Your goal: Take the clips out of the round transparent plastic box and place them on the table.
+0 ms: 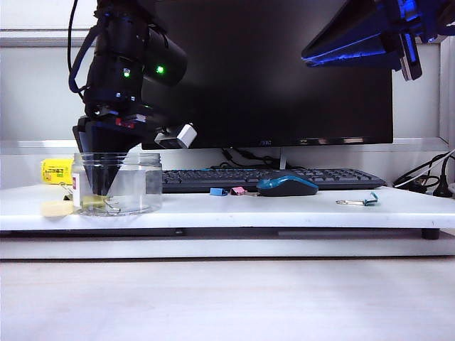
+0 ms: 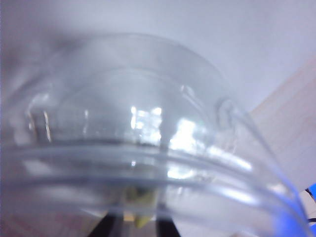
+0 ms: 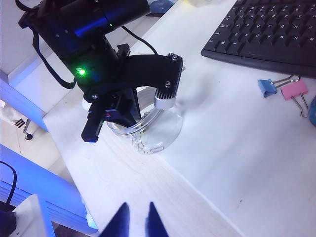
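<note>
Left wrist view shows the left gripper clamped on a yellow clip inside the round transparent plastic box; right gripper, aloft in the right wrist view, fingertips nearly together

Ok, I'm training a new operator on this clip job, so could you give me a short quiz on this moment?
1. True or false: the left gripper reaches down inside the round transparent plastic box.
2. In the exterior view, what lies on the table to the right of the mouse? A: a teal clip. B: a pen. C: a cup.
3. Fill in: the right gripper hangs raised, away from the box, while the blue clip and pink clip lie just in front of the ____.

Key: 1 true; 2 A; 3 keyboard.
</note>
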